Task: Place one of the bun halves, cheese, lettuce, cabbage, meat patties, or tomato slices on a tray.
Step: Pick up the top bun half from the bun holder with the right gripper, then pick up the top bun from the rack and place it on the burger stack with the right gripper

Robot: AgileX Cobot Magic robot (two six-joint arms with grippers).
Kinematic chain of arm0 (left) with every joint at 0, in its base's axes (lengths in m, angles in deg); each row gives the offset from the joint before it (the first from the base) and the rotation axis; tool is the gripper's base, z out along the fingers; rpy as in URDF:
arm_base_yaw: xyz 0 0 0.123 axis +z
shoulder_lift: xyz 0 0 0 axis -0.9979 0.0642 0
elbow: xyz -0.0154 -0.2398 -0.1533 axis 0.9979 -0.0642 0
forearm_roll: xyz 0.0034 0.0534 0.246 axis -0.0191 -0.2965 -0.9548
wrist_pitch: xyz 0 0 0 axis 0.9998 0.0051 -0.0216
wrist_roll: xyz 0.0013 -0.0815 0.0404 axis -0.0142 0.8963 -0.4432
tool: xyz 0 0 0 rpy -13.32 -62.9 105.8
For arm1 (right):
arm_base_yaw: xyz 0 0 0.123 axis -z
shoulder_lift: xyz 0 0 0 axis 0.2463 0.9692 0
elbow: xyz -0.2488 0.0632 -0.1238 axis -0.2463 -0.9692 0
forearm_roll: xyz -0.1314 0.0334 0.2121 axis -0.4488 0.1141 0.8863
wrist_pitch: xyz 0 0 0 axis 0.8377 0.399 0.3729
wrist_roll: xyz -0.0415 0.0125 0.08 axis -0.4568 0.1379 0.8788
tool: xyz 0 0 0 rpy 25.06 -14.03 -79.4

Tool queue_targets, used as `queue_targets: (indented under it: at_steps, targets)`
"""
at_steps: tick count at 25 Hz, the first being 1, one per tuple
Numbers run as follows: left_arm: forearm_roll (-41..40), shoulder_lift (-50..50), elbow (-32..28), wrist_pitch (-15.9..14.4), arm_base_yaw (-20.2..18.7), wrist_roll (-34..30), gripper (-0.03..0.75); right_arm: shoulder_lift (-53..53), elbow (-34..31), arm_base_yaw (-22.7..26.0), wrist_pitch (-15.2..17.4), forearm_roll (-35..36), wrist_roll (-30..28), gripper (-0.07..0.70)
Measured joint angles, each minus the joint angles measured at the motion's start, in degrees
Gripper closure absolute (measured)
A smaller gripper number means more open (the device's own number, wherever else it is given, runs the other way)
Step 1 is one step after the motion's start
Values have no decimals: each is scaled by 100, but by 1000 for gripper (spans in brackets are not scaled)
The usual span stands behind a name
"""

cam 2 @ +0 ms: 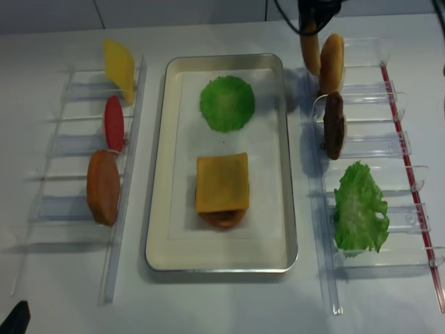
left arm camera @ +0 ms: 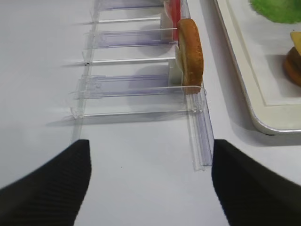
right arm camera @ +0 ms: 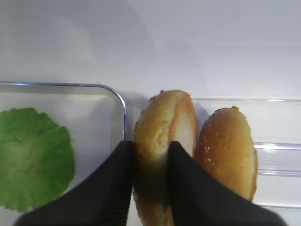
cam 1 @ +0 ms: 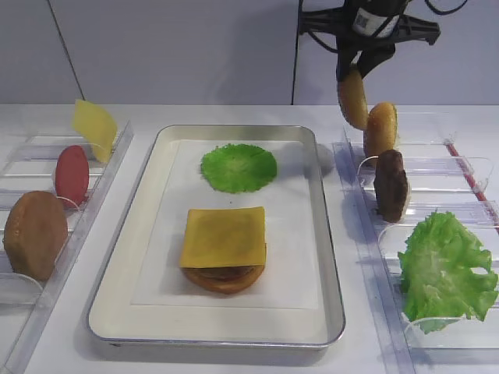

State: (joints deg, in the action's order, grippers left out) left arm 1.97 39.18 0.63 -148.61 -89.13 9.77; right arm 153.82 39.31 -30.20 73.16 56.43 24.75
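**Bun half clamped in right gripper above the right-hand rack**

- Tray (cam 1: pixel 331 257): lying flat mid-table with a paper liner, serving as the assembly spot. It is carrying the cabbage (cam 1: pixel 238 167) at the far end and, nearer, a cheese (cam 1: pixel 223 236) slice covering a patty on a bun base.
- Clear racks (cam 1: pixel 437 210): flanking the tray, standing each ingredient on edge so jaws can be closing on it from above.
- Lettuce (cam 1: pixel 447 271): leaning in the nearest right slot.
- Plain brown bun half (cam 1: pixel 35 234): standing in the left rack, with a tomato slice (cam 1: pixel 72 174) and a spare yellow slice (cam 1: pixel 95 128) beyond it.
- Meat patty (cam 1: pixel 391 185): waiting upright in the right rack.
- Bun halves: one (right arm camera: pixel 162 141) hanging pinched edge-on, apparently clear of the rack; its neighbour (right arm camera: pixel 229 150) just beside it, resting in the slot.
- Right gripper (right arm camera: pixel 150 165): fingers pressing both faces of the bun.
- Left gripper (left arm camera: pixel 150 183): idling low beside the left rack, fingers spread wide, holding nothing.
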Motion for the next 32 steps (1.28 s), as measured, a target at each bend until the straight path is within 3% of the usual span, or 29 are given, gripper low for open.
queue_targets:
  at_steps: [7,13,17,24,27,32]
  targets:
    - [0,0,0,0,0,0,223,-627,5,0,10,123,-36,430]
    - [0,0,0,0,0,0,223,-1551,-271,0,33,666,-562,430]
    - [0,0,0,0,0,0,223,-2449,-1225,0,33,713,-746,430]
    - [0,0,0,0,0,0,223,-4176,-3464,0,39,868,-1009,430]
    - [0,0,0,0,0,0,223,-4880,-4276,0,-172,1170,-1127,431]
    - [0,0,0,0,0,0,223,-5610,-5313,0,-803,1876,-1401,431]
